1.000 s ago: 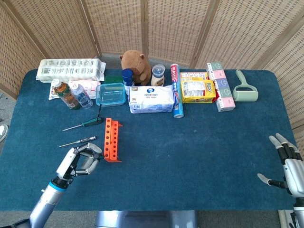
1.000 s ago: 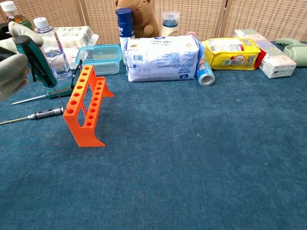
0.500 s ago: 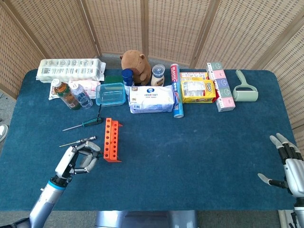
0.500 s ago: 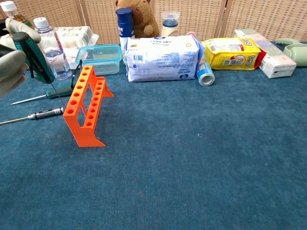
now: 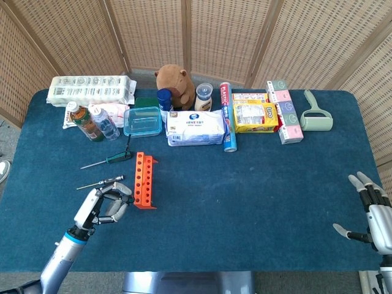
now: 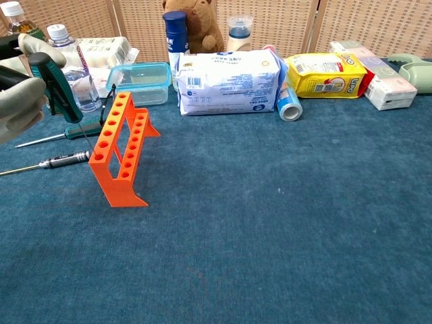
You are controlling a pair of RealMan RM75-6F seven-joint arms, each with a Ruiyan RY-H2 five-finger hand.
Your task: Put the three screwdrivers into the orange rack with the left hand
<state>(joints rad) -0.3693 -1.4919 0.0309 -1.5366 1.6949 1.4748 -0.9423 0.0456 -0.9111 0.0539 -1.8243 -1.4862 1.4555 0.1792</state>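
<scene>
The orange rack point(image 5: 144, 180) point(image 6: 123, 150) stands on the blue table left of centre. My left hand point(image 5: 101, 205) point(image 6: 17, 94) hovers just left of the rack's near end and grips a green-handled screwdriver point(image 6: 59, 90), its thin tip slanting down toward the rack's top holes. Two more screwdrivers lie flat left of the rack: a green-handled one point(image 5: 108, 160) point(image 6: 74, 131) and a black-handled one point(image 5: 100, 182) point(image 6: 55, 161). My right hand point(image 5: 373, 211) hovers open at the table's right edge, holding nothing.
Along the back stand bottles point(image 5: 86, 121), a clear blue-lidded box point(image 5: 143, 120), a wipes pack point(image 5: 196, 127), a plush toy point(image 5: 175, 86), a yellow bag point(image 5: 255, 116), boxes point(image 5: 285, 111) and a lint roller point(image 5: 315, 115). Bare cloth lies between the rack and my right hand.
My left hand with the screwdriver has shifted slightly right toward the rack, after a small move back. The right hand and the lying screwdrivers have not moved.
</scene>
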